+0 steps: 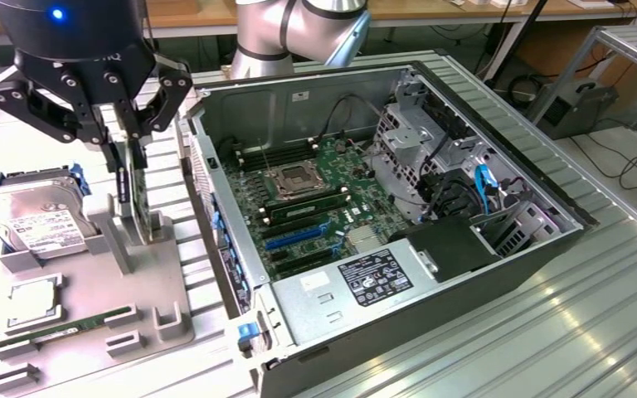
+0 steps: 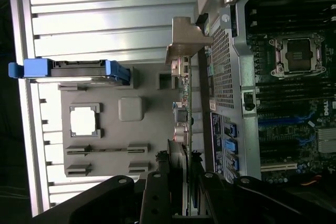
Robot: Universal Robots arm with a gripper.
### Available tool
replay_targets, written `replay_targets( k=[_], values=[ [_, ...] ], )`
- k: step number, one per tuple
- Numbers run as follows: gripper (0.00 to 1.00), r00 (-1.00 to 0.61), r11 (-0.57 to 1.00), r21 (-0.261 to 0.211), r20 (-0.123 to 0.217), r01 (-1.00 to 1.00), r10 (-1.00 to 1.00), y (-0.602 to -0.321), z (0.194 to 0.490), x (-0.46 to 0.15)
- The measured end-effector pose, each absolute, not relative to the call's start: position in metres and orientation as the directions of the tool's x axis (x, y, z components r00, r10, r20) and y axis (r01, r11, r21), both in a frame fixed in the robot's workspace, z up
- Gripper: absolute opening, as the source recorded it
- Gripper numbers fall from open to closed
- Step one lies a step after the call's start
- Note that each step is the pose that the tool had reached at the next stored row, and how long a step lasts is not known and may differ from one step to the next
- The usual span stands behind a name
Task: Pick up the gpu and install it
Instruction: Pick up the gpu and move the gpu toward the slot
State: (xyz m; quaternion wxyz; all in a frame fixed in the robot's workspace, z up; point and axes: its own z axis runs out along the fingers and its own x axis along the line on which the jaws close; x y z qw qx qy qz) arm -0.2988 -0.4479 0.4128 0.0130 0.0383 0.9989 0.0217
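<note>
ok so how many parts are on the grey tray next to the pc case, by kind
hard drive: 1
processor chip: 1
green memory stick: 1
gpu: 1
total: 4

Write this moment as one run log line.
gripper: shut on thin black gpu card with silver bracket; card: upright in grey holder
</note>
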Motion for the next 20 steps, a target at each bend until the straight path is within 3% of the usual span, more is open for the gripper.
replay_targets(
  k=[20],
  values=[
    [0.26, -0.997, 0.996, 0.045, -0.024, 0.076, 0.077, -0.448, 0.413, -0.287]
  ],
)
